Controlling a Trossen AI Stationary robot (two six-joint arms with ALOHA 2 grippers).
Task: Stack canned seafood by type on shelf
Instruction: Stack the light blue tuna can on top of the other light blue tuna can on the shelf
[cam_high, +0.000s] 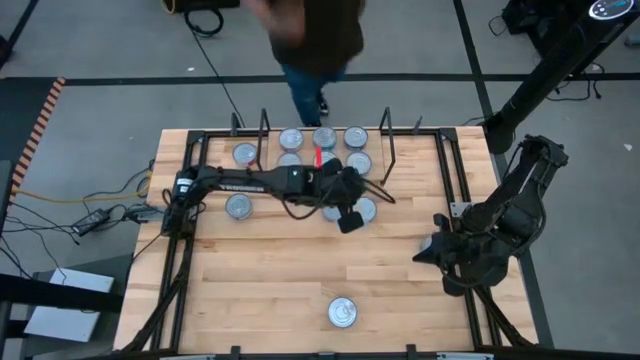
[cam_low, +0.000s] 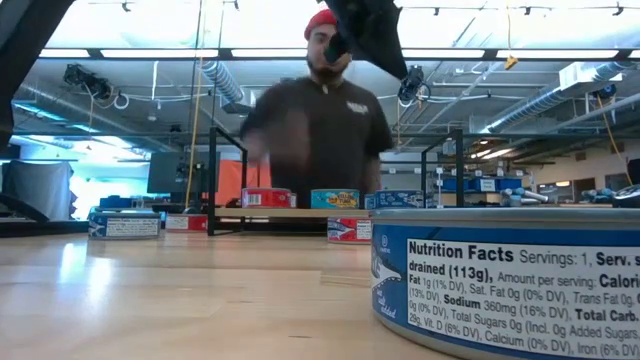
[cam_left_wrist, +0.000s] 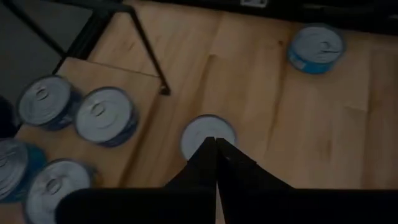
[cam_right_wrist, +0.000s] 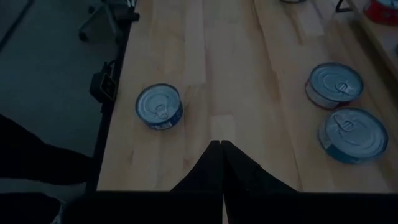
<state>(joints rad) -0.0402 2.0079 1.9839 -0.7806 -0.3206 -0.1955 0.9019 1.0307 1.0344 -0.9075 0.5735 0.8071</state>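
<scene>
Fingers of the left gripper (cam_high: 349, 219) are pressed together, empty, above flat-lying tins (cam_high: 357, 163) by the shelf (cam_high: 325, 150), whose length is laid across the tabletop (cam_high: 280, 280).

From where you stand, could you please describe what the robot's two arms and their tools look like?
Both arms are dark. The left arm carries white lettering and black cables. The right arm is bulkier and jointed. Each tool, left and right, ends in two tapered black fingers.

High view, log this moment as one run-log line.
left gripper: shut, empty, above tins beside shelf | right gripper: shut, empty, parked at table's right | lone tin: near front edge | person: behind table
</scene>
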